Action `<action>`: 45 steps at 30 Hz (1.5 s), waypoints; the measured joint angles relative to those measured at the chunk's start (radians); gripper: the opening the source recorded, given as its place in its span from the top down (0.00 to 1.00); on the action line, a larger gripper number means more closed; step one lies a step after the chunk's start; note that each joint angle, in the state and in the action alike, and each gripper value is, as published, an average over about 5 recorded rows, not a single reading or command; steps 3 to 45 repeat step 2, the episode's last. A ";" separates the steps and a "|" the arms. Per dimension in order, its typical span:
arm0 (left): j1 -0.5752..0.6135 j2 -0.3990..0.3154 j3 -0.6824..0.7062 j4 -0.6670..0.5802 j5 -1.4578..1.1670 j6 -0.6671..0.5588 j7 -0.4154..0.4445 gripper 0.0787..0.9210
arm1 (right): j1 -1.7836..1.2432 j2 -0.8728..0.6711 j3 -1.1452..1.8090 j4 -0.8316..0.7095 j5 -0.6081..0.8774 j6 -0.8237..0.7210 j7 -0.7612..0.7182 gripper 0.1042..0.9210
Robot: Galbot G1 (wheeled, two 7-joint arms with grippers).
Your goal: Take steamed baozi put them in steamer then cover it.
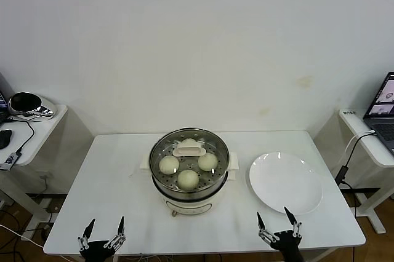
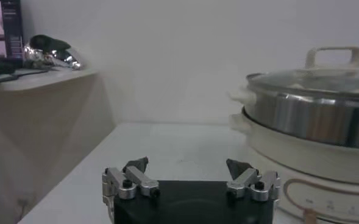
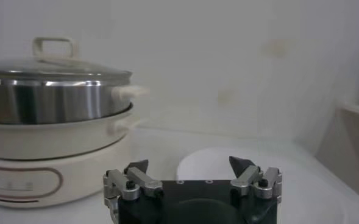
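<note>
White wall is backing a white table (image 1: 123,176), where the steamer (image 1: 189,176) is sitting at the centre with its glass cover (image 1: 189,151) already on and four buns (image 1: 188,179) showing through it. Beside it, a white plate (image 1: 286,182) is lying bare. Both the left gripper (image 1: 103,230) and right gripper (image 1: 276,219) are hanging near the table's front edge, jaws spread wide, gripping nothing. The task is looking finished; nothing more seems called for. No readable writing is showing.

Bright, even light; glare on the plate (image 1: 286,183); wrist views soft.
</note>
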 measured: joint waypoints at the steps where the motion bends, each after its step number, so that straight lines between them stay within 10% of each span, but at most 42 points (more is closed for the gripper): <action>1: -0.001 -0.001 0.000 0.001 0.000 -0.001 0.001 0.12 | -0.001 0.000 -0.001 0.001 0.000 0.000 0.000 0.12; 45: -0.003 -0.002 -0.001 0.002 0.000 -0.001 0.003 0.12 | -0.001 0.001 -0.001 0.002 0.000 -0.001 0.001 0.12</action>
